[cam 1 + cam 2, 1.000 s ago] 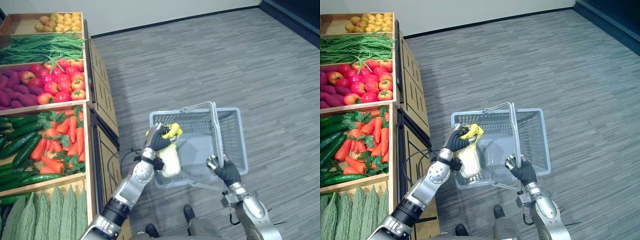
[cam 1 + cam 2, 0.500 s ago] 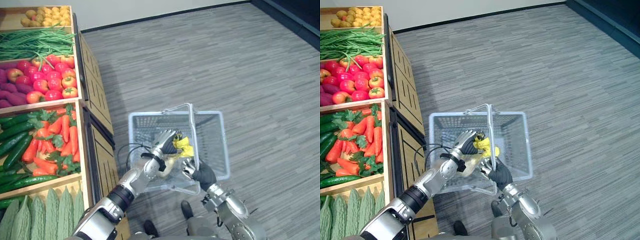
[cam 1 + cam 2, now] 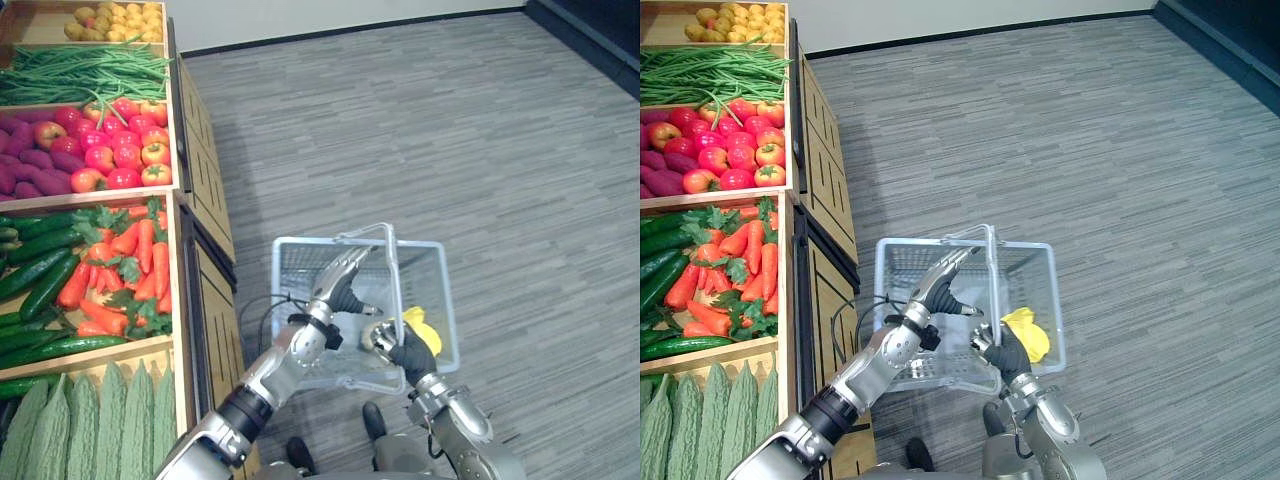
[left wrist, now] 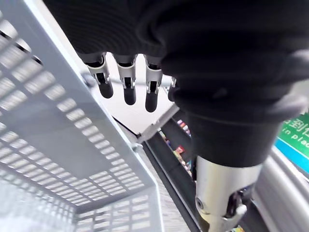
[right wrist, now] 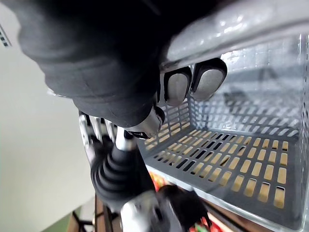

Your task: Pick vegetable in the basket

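- One grey mesh basket [image 3: 297, 270] is hanging by its wire handle [image 3: 393, 275]. The right hand [image 3: 405, 348] is gripping the bar at the basket's near end. Its fingers [image 5: 177, 86] are curling tightly round the bar, apparently so that the load is being carried level with the basket's mouth facing up.
- One vegetable [image 3: 420, 323], yellow where it is showing, is lying inside the basket. It is sitting low against the wall on the right hand's side of the handle.
- One left hand [image 3: 343, 280] is hovering over the basket's open mouth, on the other side of the handle from the vegetable. Its fingers [image 4: 125, 89] are reaching out straight and slightly apart, holding nothing. Judging by this, the drop into the basket is looking done and the hand is free for another pick.
- One wooden stand [image 3: 210, 200] is standing just beside the basket, on the left arm's side. Its bins are displaying carrots [image 3: 140, 260], cucumbers [image 3: 40, 290], red fruit [image 3: 120, 160], green beans [image 3: 90, 80] and bitter gourds [image 3: 90, 430].
- Two obstructions are worth noting. The handle is splitting the basket's mouth, so a sideways sweep of the left hand is risking the bar. The stand's edge is sitting close to the basket's wall, so a swing is risking a knock.
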